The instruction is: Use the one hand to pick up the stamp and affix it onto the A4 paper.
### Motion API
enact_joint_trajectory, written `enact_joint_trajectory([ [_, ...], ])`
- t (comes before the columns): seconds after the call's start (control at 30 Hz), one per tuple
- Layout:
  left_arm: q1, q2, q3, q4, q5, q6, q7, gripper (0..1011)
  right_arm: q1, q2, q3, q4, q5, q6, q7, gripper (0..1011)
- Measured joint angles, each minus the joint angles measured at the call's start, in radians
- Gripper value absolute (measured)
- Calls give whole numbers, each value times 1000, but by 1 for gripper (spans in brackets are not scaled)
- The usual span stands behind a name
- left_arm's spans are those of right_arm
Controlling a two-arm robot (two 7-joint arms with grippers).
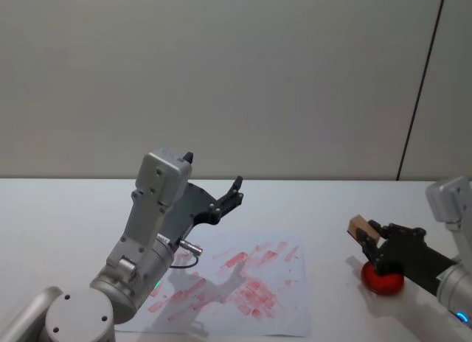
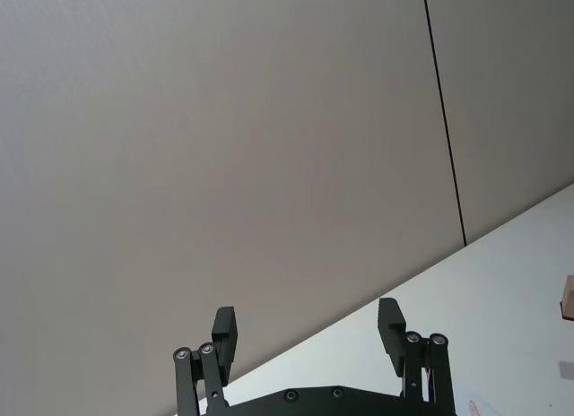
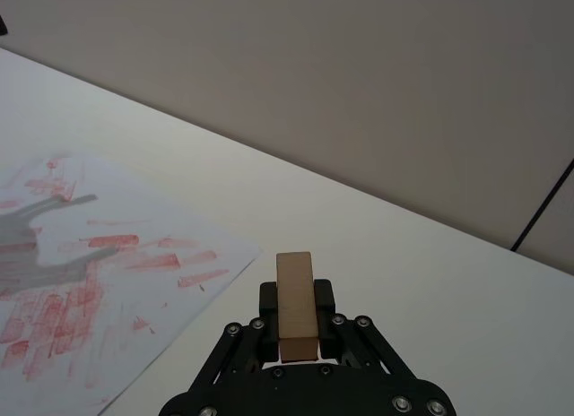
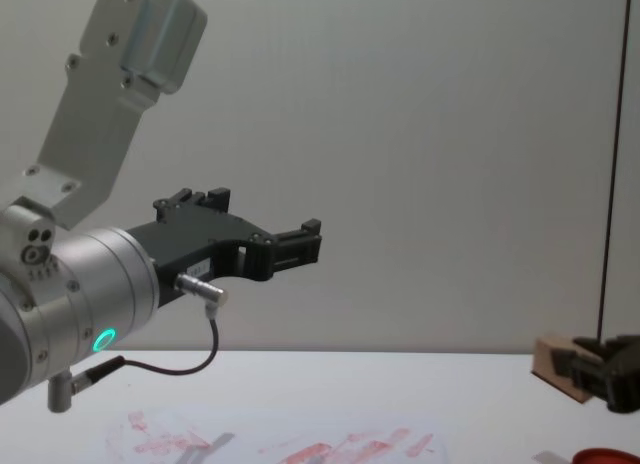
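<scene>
The stamp [image 1: 361, 229], a light tan wooden block, is clamped in my right gripper [image 1: 375, 242] at the right of the table, just above the red ink pad [image 1: 383, 280]. In the right wrist view the stamp [image 3: 295, 302] stands between the shut black fingers, and in the chest view the stamp [image 4: 556, 363] shows at the right edge. The A4 paper [image 1: 236, 283], white with red stamp smears, lies in the middle; the paper [image 3: 99, 273] also shows in the right wrist view, away from the stamp. My left gripper [image 1: 234, 194] hangs open in the air above the paper's far left part, with nothing in it.
A flat red round ink pad [image 4: 605, 455] sits on the white table [image 1: 332, 209] under my right gripper. A grey wall with a dark vertical seam [image 1: 420, 84] rises behind the table.
</scene>
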Motion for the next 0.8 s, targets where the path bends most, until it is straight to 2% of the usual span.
enact_joint_trajectory([
  [0.27,0,0,0,0,0,0,0,1003,-3,12,9,24,11,14,6,217],
  [0.8,0,0,0,0,0,0,0,1003,13,11,10,80,15,28,26,217],
])
